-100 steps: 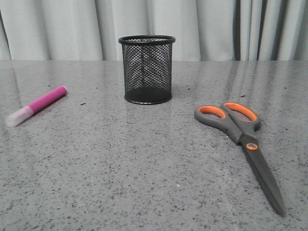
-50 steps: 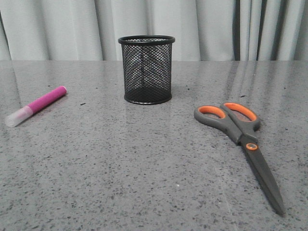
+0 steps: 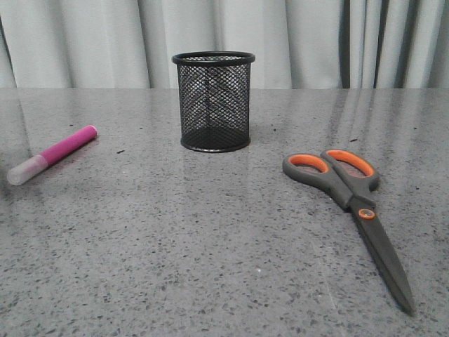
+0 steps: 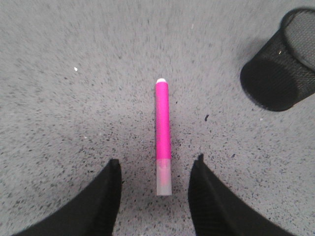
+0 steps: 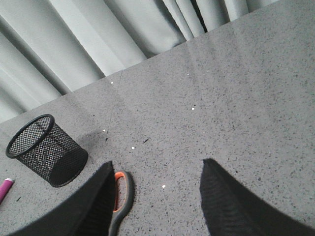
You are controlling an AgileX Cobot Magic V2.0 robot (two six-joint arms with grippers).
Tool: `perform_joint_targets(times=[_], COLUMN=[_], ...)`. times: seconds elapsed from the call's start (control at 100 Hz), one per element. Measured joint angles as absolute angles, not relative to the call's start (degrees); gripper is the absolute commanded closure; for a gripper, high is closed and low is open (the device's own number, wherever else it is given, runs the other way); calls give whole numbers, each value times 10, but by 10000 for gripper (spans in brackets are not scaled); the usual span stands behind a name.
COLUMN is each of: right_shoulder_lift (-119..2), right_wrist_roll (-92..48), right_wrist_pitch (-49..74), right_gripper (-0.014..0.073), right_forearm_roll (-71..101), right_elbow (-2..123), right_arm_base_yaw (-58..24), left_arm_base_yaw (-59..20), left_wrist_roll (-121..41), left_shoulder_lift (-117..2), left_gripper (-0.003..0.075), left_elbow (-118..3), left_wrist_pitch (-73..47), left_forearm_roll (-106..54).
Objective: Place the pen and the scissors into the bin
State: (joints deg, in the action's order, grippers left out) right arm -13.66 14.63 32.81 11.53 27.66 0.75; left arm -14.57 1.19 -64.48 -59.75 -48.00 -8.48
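Note:
The magenta pen point(image 3: 55, 152) with its whitish cap lies on the grey table at the left. The black mesh bin point(image 3: 214, 100) stands upright in the middle at the back. The scissors point(image 3: 351, 203) lie at the right, handles toward the bin, blades toward the front. Neither gripper shows in the front view. In the left wrist view my left gripper point(image 4: 156, 164) is open above the table, with the pen's cap end point(image 4: 163, 178) between the fingers; the bin point(image 4: 282, 66) is off to one side. My right gripper point(image 5: 157, 167) is open, with one scissors handle point(image 5: 123, 194) beside one finger.
Grey curtains point(image 3: 295, 42) hang behind the table's far edge. The speckled grey tabletop point(image 3: 175, 239) stretches between the pen, bin and scissors. The bin point(image 5: 47, 150) and the pen's tip point(image 5: 5, 189) also show in the right wrist view.

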Motion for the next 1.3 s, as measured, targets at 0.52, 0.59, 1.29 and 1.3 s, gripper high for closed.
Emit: perform_joint_targets(times=[0.52,0.59,1.29,1.3], right_shoulder_lift=[-137,-137,-137,-137], right_wrist_roll=[146,146,145,145], right_wrist_pitch=[395,396,396,396], right_gripper=[242,242,242,242], right_forearm_roll=[119,119,120,120], right_elbow=[277,277,277,277], right_arm_base_yaw=[8,8,8,8], left_arm_base_yaw=[-183,-183,-184,-184], left_wrist_roll=[12,12,12,12], left_shoulder_lift=[-892,-904,-980,-982], left_gripper=[425,425,426,426], left_elbow=[-711,-711,-720,-721], left_wrist_pitch=[-538,-529,-470,-469], left_forearm_roll=[-83,-83,-91,-91])
